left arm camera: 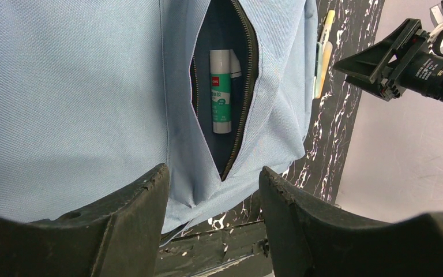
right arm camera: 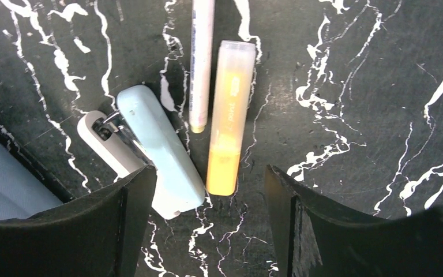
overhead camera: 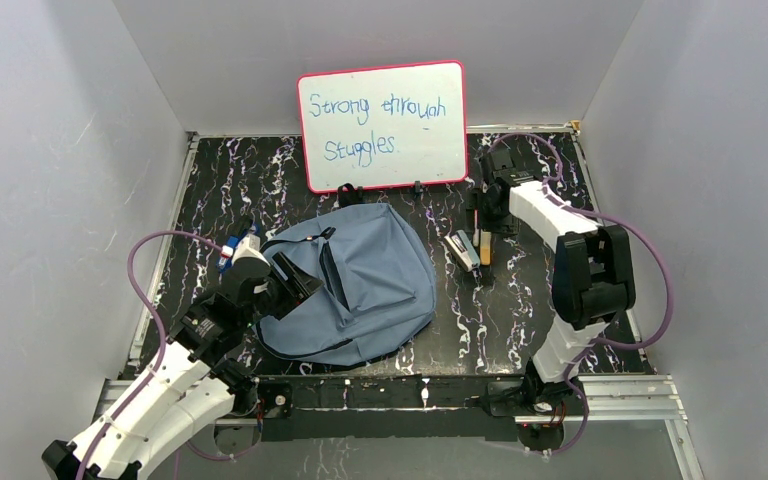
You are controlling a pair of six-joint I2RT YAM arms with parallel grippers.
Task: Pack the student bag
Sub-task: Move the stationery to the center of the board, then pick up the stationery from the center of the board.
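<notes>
I am part way through packing. The student bag (overhead camera: 360, 280) lies flat in the middle of the top view, just under the pink whiteboard (overhead camera: 382, 125). Its front pocket is unzipped, and in the left wrist view I see a white and green glue stick (left arm camera: 221, 92) lying inside, with something dark blue tucked beside it.

My left gripper (left arm camera: 213, 179) is open. It hangs over the low end of the pocket slit and holds nothing. My right gripper (right arm camera: 210, 179) is open too. It hovers over three things that lie on the tabletop (right arm camera: 352, 86), right of the bag in the top view.

I think the step now is to pick up the next thing. An orange highlighter (right arm camera: 229, 115) lies right between the jaws, so I would go for that one. A small pale blue and grey stapler (right arm camera: 161, 153) sits just beside it, close to the jaw at the lower left of the frame. I must come straight down so I do not bump it. A thin white pen (right arm camera: 201, 63) lies between the two, higher in the frame.

The bag is soft, floppy cloth with a dark metal zipper (left arm camera: 248, 86). The highlighter is smooth, see-through plastic and might slip. The stapler is rounded and hard. The tabletop is black with white wiggly lines
</notes>
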